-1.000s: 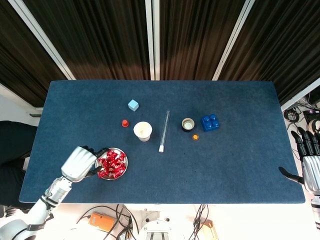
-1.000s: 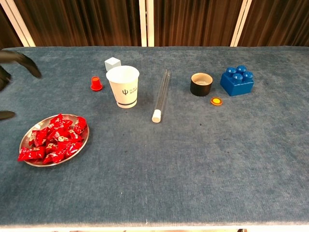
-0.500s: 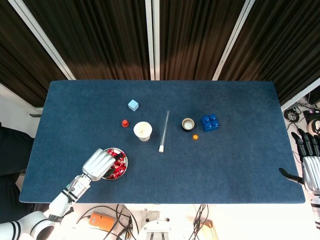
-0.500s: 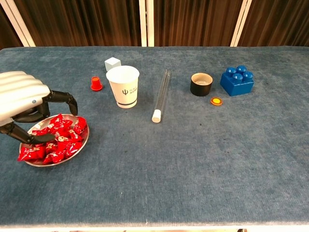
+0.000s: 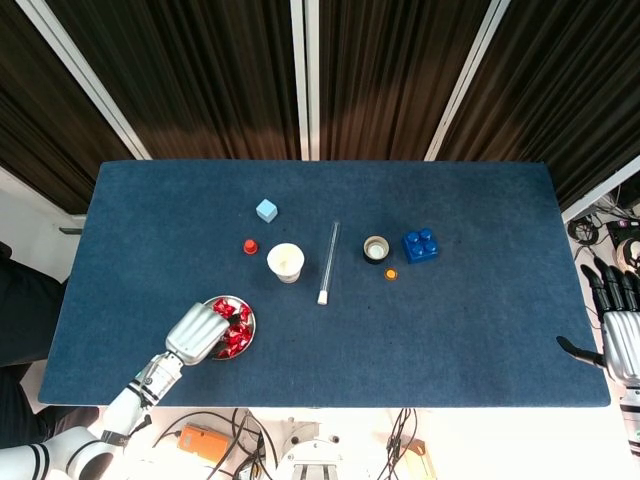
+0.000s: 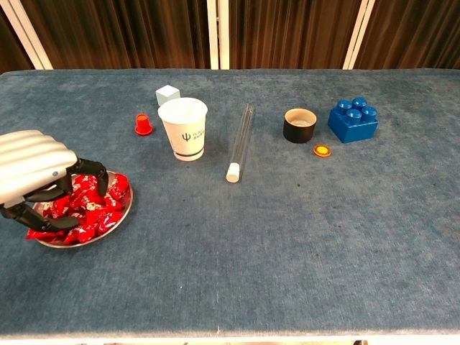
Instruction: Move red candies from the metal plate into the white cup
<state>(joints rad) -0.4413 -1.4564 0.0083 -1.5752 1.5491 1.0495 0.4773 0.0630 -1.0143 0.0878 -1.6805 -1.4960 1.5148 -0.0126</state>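
The left hand (image 6: 32,172) sits low over the metal plate (image 6: 115,219) at the table's near left corner, its dark fingertips (image 6: 92,169) curled down into the heap of red candies (image 6: 90,205); they touch the wrappers, but whether any candy is actually pinched between them cannot be told from either view. In the head view the same hand (image 5: 196,333) covers the plate's seven-o'clock side, leaving candies showing at its one-o'clock edge. The white cup (image 6: 183,128) stands upright and apart from the plate, at about one o'clock from it, with a small red cap (image 6: 144,124) just beside it at nine o'clock and a pale blue cube (image 6: 167,94) behind at eleven. A clear tube with a white stopper (image 6: 239,142) lies at the cup's three o'clock. Further right are a black-walled small cup (image 6: 300,125), an orange disc (image 6: 322,150) and a blue building brick (image 6: 353,120). The right hand (image 5: 620,325) hangs off the blue table (image 5: 480,330) edge at three o'clock, fingers straight and spread, holding nothing.
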